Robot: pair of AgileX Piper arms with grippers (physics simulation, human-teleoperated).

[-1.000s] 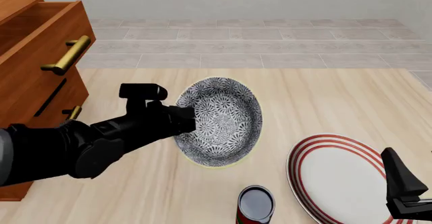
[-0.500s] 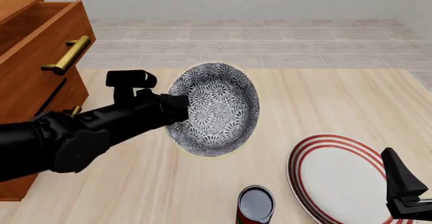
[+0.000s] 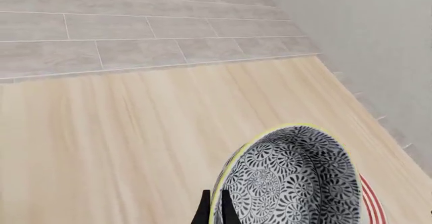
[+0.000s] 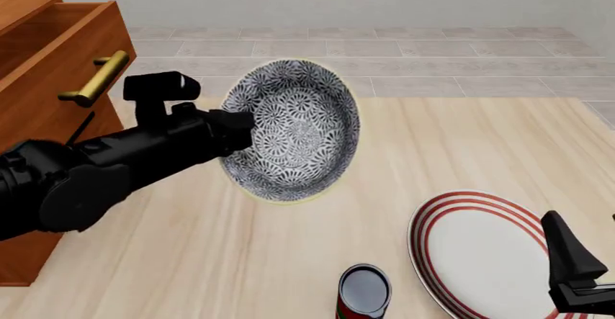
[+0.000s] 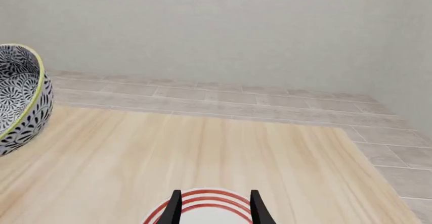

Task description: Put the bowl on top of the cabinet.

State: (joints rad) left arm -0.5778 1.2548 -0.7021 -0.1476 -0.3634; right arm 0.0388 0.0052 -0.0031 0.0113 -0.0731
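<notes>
The bowl (image 4: pixel 291 129) is off the table (image 4: pixel 288 261), tipped up on edge so that its black-and-white patterned inside faces the front camera, and it hangs in the air just to the right of the cabinet (image 4: pixel 39 117). The left gripper (image 4: pixel 235 133) has it by the rim on the side nearest the cabinet; in the left wrist view the two dark fingertips (image 3: pixel 225 211) stand close together with the bowl's pale yellowish rim pinched between them, one inside and one outside the wall. The bowl sits lower than the cabinet's top edge and is not touching the cabinet; the black left arm lies across the space between them, passing in front of the cabinet's lower front. The cabinet's upper drawer stands pulled out, its brass-gold bar handle (image 4: pixel 96 78) pointing toward the bowl. Well away from the cabinet, at the table's near right, a white plate with red rings (image 4: pixel 480 254) lies flat, and a small can (image 4: pixel 364 291) stands just beside it on the cabinet side. The right gripper (image 5: pixel 214 208) hovers over that plate, its two fingers parted with nothing between them, and the bowl shows at the edge of its wrist view.
</notes>
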